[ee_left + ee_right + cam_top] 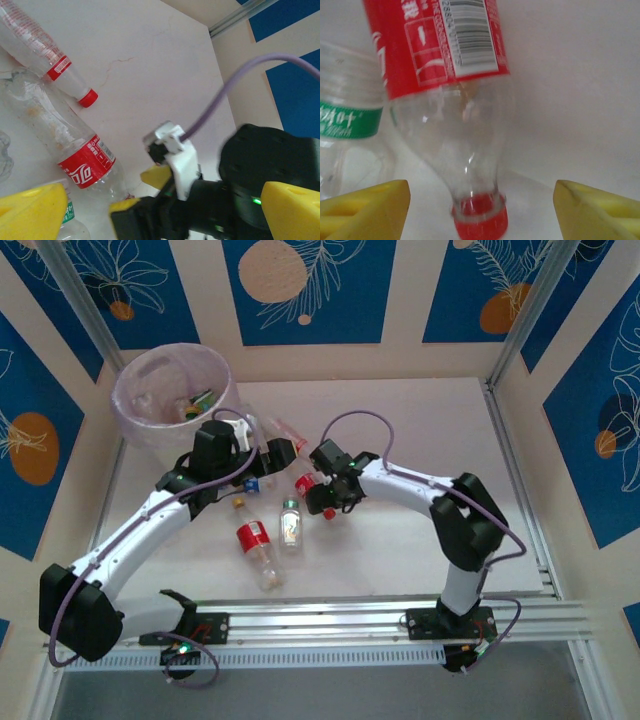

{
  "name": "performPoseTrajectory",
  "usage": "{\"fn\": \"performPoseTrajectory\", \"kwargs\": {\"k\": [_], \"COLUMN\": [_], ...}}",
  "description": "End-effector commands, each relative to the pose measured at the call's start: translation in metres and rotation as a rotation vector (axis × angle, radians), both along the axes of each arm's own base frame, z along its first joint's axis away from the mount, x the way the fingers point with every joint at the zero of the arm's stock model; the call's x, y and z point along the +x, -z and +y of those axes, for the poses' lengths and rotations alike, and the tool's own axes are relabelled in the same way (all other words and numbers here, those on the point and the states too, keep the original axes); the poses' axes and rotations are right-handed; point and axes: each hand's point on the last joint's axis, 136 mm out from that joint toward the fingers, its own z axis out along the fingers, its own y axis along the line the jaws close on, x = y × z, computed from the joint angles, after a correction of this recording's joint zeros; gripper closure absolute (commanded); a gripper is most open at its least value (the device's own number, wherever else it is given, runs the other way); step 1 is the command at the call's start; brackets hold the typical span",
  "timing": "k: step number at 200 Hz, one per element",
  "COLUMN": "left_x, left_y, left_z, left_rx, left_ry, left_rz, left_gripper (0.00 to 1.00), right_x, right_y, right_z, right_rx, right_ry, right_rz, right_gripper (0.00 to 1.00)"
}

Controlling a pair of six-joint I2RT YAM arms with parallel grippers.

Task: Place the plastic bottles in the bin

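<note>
The bin (172, 395) stands at the far left corner with a few bottles inside. Several plastic bottles lie mid-table. My right gripper (322, 502) is open, its yellow fingers (365, 210) either side of the red cap (480, 219) of a red-labelled bottle (435, 40), not touching it. A green-labelled bottle (345, 120) lies just beside that one. My left gripper (278, 448) is open with nothing held; in its wrist view its fingers (30, 210) frame the right arm's gripper (165, 200), a red-labelled bottle (87, 167) and another red-capped bottle (45, 50).
Nearer the arms lie a red-labelled bottle (255, 540) and a green-labelled one (290, 523); a blue-capped bottle (252, 483) sits under the left arm. The two grippers are close together. Walls enclose the table; an aluminium rail (380, 620) runs along the near edge.
</note>
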Motion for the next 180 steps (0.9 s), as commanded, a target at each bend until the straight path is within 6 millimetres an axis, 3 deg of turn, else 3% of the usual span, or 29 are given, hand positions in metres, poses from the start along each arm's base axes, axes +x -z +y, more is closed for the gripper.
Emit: {"fn": "performPoseTrajectory", "kwargs": {"k": [1,36,75,136,180], "left_x": [-0.006,-0.007,-0.007,-0.006,-0.004], "left_y": [-0.020,-0.020,-0.015,-0.010,-0.009], "left_z": [0.001,0.003,0.003,0.002,-0.001], "left_rx": [-0.015,-0.006,-0.005,-0.007,-0.015], "left_ry": [0.001,-0.005,-0.005,-0.003,0.000], "left_rz": [-0.050,-0.055,-0.049,-0.038,-0.035], "left_gripper": [0.01,0.01,0.01,0.01,0.01], "right_x": [0.018,0.030,0.036,0.032,0.030], "right_y": [0.002,0.023,0.033,0.011,-0.017], "right_z": [0.019,0.030,0.032,0.027,0.023], "right_rx": [0.043,0.039,0.035,0.031,0.059], "right_ry": [-0.024,-0.036,-0.046,-0.087,-0.100], "right_rz": [-0.022,-0.010,-0.008,-0.045,-0.099], "right_gripper": [0.24,0.26,0.36,0.47,0.53]}}
